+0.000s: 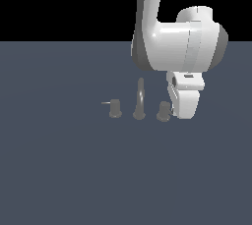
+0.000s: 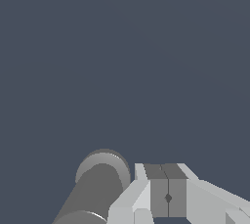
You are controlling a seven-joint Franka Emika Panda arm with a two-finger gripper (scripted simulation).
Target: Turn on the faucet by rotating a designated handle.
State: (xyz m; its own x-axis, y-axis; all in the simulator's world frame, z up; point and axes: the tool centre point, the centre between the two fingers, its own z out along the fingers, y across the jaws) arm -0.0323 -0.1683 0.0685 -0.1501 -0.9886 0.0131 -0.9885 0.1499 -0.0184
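The faucet (image 1: 140,100) is a small dull-grey set on the floor, with a tall slim arched spout in the middle. Its handle (image 1: 163,111) is the short round-topped knob on the exterior view's right; the handle's thin rod is hidden behind my hand. My gripper (image 1: 183,115) hangs low, right beside that knob on the side away from the spout. In the wrist view the grey knob (image 2: 100,185) lies close alongside the gripper (image 2: 167,189), whose pads (image 2: 157,192) press together along one seam. I see nothing clearly held between them.
A twin flat-topped knob (image 1: 115,108) with a thin rod pointing to the exterior view's left stands on the spout's other side. The dark blue-grey floor (image 1: 74,170) spreads all around. My white arm (image 1: 182,47) towers above the handle.
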